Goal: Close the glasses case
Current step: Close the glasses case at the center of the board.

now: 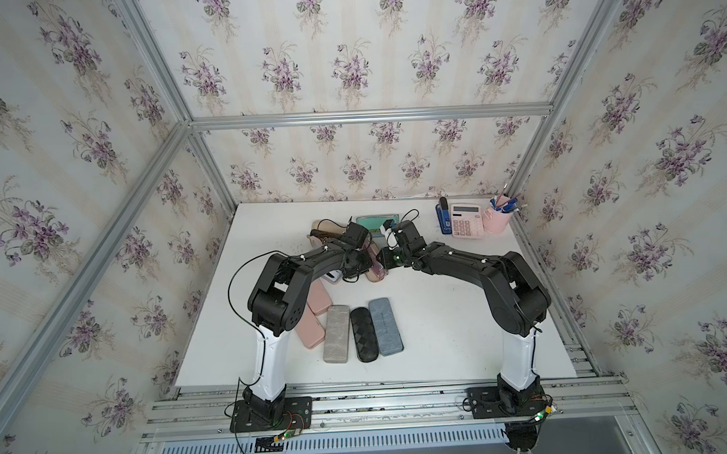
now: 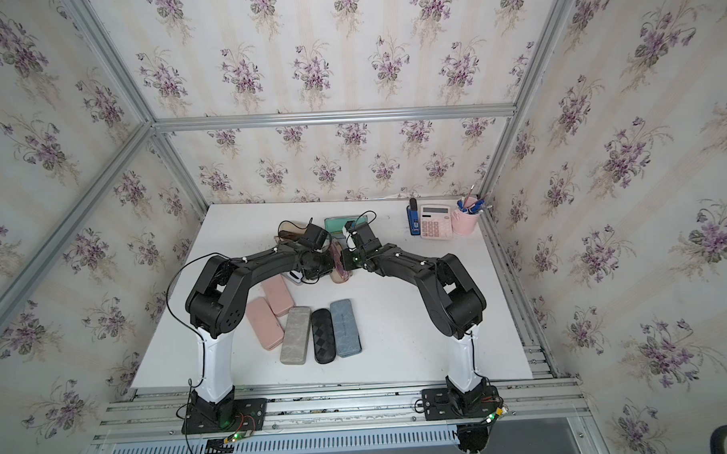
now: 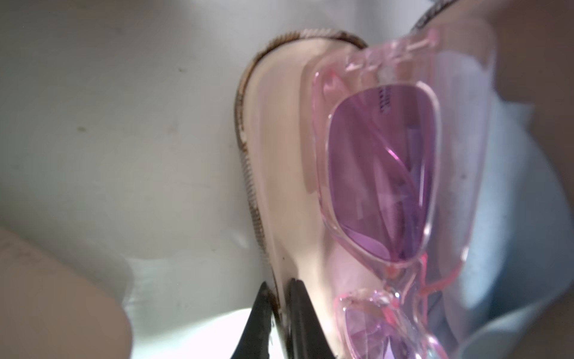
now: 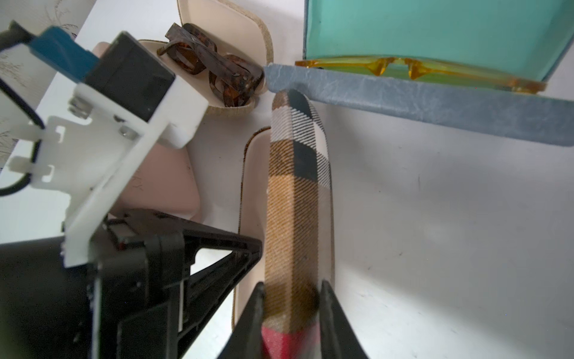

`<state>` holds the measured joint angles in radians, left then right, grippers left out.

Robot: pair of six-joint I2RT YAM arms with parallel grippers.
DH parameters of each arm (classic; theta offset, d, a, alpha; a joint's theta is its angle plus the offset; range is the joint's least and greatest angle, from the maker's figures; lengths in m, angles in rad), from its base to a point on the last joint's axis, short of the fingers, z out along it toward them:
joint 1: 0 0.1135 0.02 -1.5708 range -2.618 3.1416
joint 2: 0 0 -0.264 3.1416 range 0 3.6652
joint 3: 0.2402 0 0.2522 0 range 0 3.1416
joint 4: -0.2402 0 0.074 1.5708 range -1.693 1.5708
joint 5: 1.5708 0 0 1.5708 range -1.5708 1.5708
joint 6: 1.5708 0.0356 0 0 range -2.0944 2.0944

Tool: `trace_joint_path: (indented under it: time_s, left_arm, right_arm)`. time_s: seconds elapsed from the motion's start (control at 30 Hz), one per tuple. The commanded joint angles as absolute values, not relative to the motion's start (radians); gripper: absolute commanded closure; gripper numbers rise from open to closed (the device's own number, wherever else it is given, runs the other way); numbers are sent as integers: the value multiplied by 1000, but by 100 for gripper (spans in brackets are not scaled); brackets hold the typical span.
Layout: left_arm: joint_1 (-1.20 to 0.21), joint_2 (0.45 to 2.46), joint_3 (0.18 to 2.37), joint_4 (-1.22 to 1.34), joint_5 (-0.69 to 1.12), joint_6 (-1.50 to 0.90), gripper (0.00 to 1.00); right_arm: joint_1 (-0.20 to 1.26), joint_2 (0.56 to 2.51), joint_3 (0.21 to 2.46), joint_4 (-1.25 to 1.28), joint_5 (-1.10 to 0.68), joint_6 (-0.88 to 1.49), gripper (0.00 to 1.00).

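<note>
The plaid glasses case (image 4: pixel 295 202) lies open between my two arms, with its cream lining (image 3: pixel 279 155) showing. Pink glasses (image 3: pixel 379 171) rest inside it. My left gripper (image 3: pixel 281 298) is shut on the thin rim of the cream-lined half. My right gripper (image 4: pixel 292 298) is shut across the plaid half, which stands up on edge. In both top views the arms hide most of the case; only a pink end (image 1: pixel 376 272) (image 2: pixel 341 273) shows beneath the wrists.
Behind stand an open beige case with tortoiseshell glasses (image 4: pixel 214 68) and an open blue-grey case (image 4: pixel 435 102) holding yellow glasses. Several closed cases (image 1: pixel 359 330) lie near the front. A stapler (image 1: pixel 443 217), calculator (image 1: pixel 465 220) and pink pen cup (image 1: pixel 496 219) sit at the back right.
</note>
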<state>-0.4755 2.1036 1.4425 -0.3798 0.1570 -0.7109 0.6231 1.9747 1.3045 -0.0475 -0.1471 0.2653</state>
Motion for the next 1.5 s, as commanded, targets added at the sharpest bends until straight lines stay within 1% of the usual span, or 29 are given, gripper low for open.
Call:
trace_joint_path:
  time_s: [0.0, 0.6, 1.03, 1.17, 1.27, 1.43, 1.47]
  left_arm:
    - [-483, 2114, 1436, -351, 227, -685, 87]
    - [-483, 2092, 1388, -287, 253, -707, 86]
    - [-459, 2022, 1261, -146, 337, -767, 84]
    - [-445, 1988, 1214, -91, 402, -803, 80]
    - [-445, 1963, 1209, -85, 428, -807, 72]
    - [-445, 1917, 1173, -81, 432, -818, 66]
    - [-445, 1907, 1163, -81, 427, -820, 63]
  right_arm:
    - [673, 2010, 1323, -137, -290, 251, 73]
    - [754, 2043, 1321, -131, -283, 283, 72]
    - [825, 2091, 1323, -133, -240, 294, 72]
    - [836, 2104, 1315, -133, -230, 301, 71]
    - [848, 2114, 1316, -134, -211, 303, 72]
    - [857, 2114, 1319, -144, -177, 302, 74]
    - [859, 2112, 1319, -146, -170, 299, 75]
